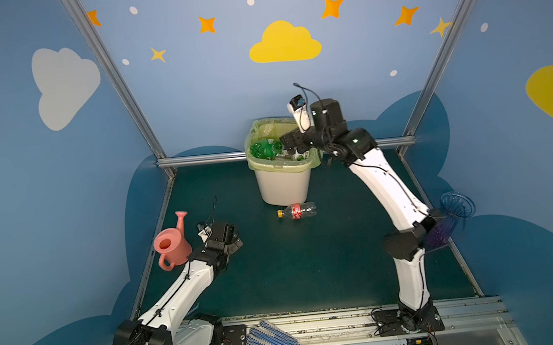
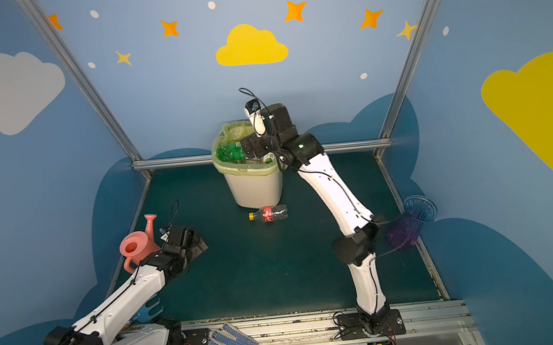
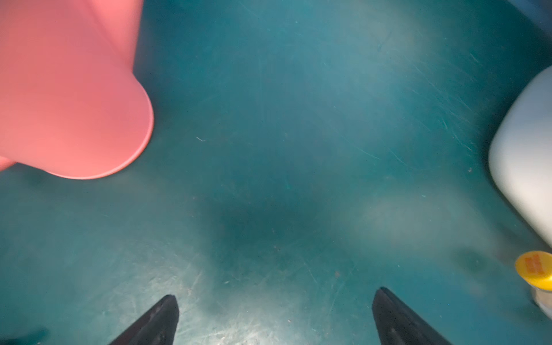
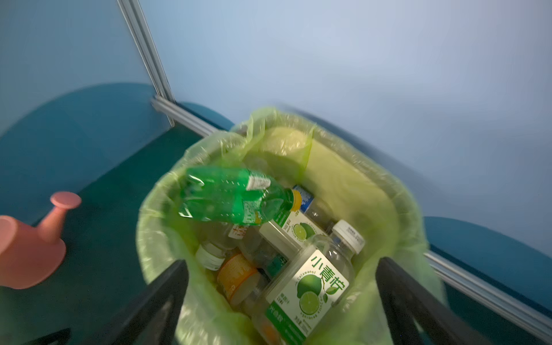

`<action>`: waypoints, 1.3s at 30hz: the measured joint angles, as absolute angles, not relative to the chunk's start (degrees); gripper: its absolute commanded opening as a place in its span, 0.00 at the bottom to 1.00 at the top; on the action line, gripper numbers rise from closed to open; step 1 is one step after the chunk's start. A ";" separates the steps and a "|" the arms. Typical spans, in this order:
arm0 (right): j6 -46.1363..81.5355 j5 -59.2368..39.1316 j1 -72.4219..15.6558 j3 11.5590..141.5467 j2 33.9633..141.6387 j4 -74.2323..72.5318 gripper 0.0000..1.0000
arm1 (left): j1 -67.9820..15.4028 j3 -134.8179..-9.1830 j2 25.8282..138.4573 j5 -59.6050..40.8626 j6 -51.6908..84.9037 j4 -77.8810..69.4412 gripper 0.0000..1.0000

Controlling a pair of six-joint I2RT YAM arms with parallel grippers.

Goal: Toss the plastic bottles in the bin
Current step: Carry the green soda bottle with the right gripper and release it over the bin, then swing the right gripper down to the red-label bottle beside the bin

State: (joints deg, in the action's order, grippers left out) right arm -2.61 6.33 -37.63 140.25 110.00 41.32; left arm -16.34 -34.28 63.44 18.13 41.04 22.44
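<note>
Over the rim of the bin, right hand agape.

blue walls painted with clouds and orange stars, silver metal posts at the corners, dark green floor.

Central mat is lying open. The bin and bottle are blocking the back, watering can and seemingly a vase the sides.

bin full of bottles, one outside
</note>
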 measured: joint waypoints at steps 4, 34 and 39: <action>-2.66 7.51 -37.80 138.82 96.40 35.27 0.98 | -17.02 -34.28 63.61 17.72 40.69 22.00 1.00; 45.58 -2.52 -27.57 53.28 81.82 11.97 0.98 | -28.27 -40.49 67.61 26.04 32.62 22.72 1.00; 57.06 -8.38 -27.20 52.53 90.39 1.91 0.98 | -30.59 -41.32 69.71 27.38 29.10 22.52 1.00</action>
